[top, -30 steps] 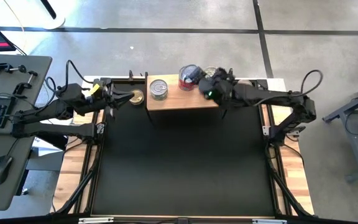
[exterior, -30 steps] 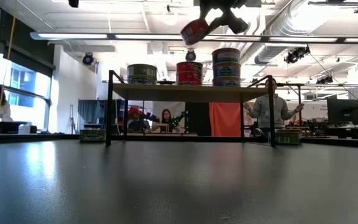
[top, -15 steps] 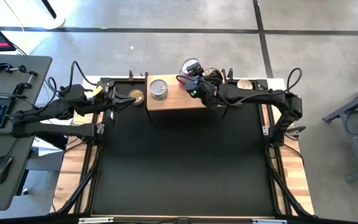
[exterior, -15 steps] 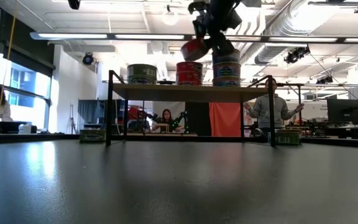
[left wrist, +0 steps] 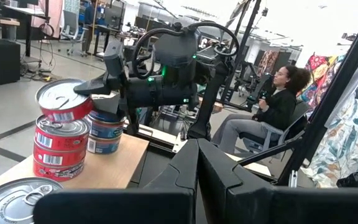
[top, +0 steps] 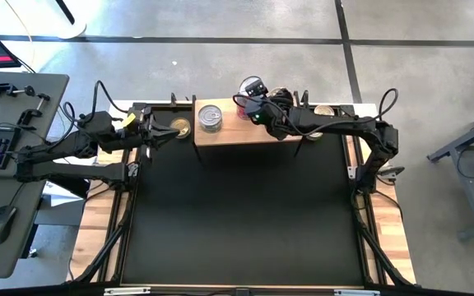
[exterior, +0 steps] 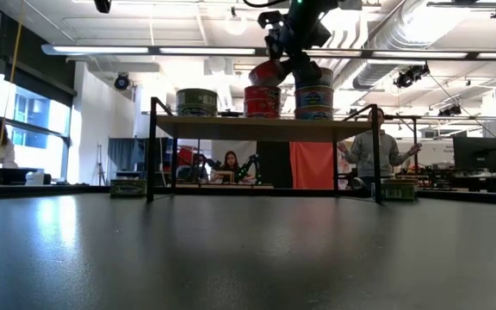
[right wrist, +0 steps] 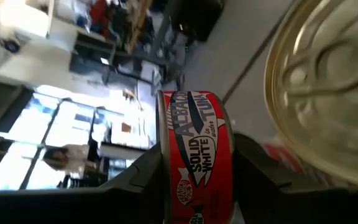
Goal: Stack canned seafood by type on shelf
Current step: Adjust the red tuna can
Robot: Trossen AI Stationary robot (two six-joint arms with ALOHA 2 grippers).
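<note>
The wooden shelf [exterior: 265,127] carries a stack of two greenish cans [exterior: 196,102], a stack of two red cans [left wrist: 59,146] and a stack of bluish cans [exterior: 313,95]. My right gripper [left wrist: 97,93] is shut on a third red can [left wrist: 63,101], tilted just over the red stack. Whether that can touches the stack, I cannot tell. At the shelf's left end my left gripper [top: 167,131] stays shut and holds nothing, beside a gold-lidded can [top: 179,128] on the table. My right gripper pinches the red can by its two flat ends, one finger [right wrist: 145,177] on each end, with the red label [right wrist: 194,146] showing between them. The fingers come slanting down from the table's right. The can is tilted, its lid edge [left wrist: 82,93] under the upper finger.
More cans lie on the table past the shelf's legs, one at the left [exterior: 127,187] and one at the right [exterior: 399,189]. People sit and stand in the room behind the table. The black mat [top: 245,214] stretches in front of the shelf.
My right gripper has carried the red can down and toward the table's left, from high above the shelf to just over the red stack, rolling its wrist on the way. The can remains tilted in the hold.
</note>
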